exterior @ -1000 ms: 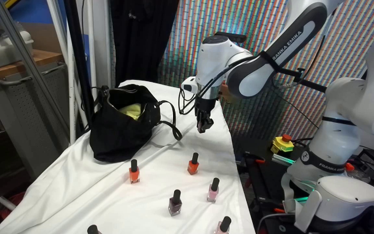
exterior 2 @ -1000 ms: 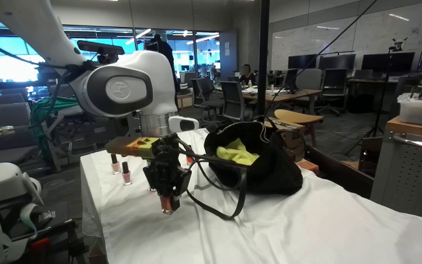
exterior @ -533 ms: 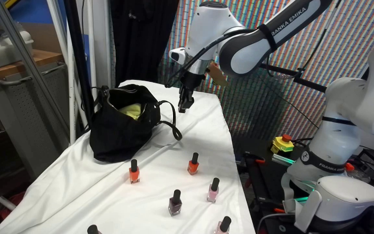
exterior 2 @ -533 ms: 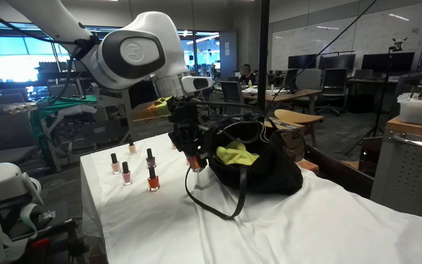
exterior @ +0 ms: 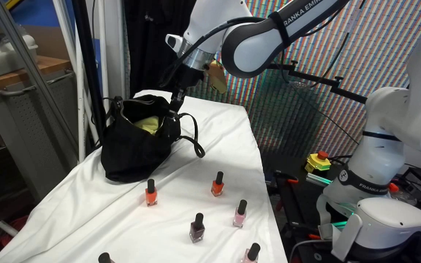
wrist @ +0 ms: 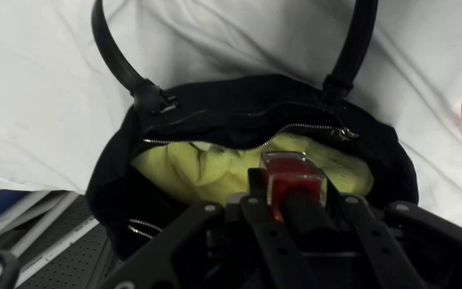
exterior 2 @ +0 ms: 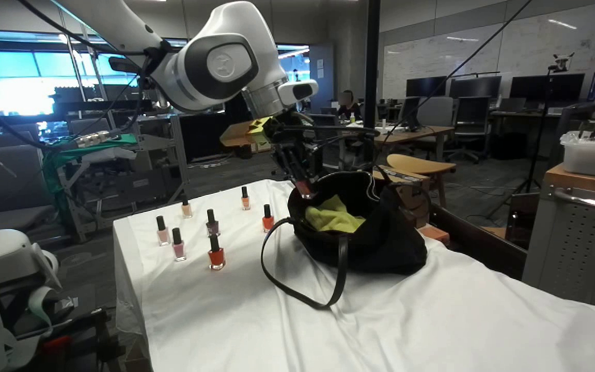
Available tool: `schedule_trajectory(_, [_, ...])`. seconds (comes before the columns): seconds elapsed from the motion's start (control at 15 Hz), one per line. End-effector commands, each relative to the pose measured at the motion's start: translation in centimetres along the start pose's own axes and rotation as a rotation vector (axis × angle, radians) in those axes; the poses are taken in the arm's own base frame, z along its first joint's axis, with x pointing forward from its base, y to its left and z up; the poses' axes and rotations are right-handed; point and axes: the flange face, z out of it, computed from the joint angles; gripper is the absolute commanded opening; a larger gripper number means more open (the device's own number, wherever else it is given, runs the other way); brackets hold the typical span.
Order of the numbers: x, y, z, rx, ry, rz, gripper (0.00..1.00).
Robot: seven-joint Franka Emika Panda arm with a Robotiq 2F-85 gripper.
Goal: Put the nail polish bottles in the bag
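In an exterior view the arm [exterior: 254, 47] leans over the white cloth [exterior: 228, 160] toward the black bag [exterior: 137, 157], with the gripper [exterior: 174, 110] angled down at the bag's rim; what it carries is too dark to make out there. An orange-red bottle [exterior: 151, 197] stands near the bag, and a second orange-red bottle [exterior: 217, 188], a dark bottle [exterior: 197, 233] and a pink bottle [exterior: 239, 218] stand upright too; a pale pink bottle [exterior: 249, 257] and a black-capped bottle [exterior: 104, 258] are cut by the lower edge. Seven bottles stand on the cloth in an exterior view, among them a pale peach bottle [exterior 2: 187, 210], while a red bottle [exterior 2: 305, 190] pokes from the gripper, tilted, base downward, at the bag's mouth; whether it touches the rim I cannot tell. The yellow-green inside [exterior 2: 333, 217] shows beside it, and a looped handle [exterior 2: 342, 263] droops onto the cloth. In the wrist view the fingers [wrist: 269, 237] are clamped about the red bottle, its cap [wrist: 305, 212] pointing back toward the palm, its body over the yellow-green inside. Part of an orange-red bottle shows at the right edge.
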Motion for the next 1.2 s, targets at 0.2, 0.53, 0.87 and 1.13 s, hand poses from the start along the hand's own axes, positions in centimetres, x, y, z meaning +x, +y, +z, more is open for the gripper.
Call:
schedule_trajectory(0.2, [5.9,-0.8,2.9,0.04,0.044,0.029,0.15])
schedule_trajectory(0.53, [6.6,-0.6,3.7,0.037,0.035,0.025,0.84])
schedule_trajectory(0.87, [5.7,-1.1,3.1,0.03,0.005,0.016,1.0])
schedule_trajectory(1.13, [3.2,-2.3,1.8,0.046,-0.062,-0.003,1.0])
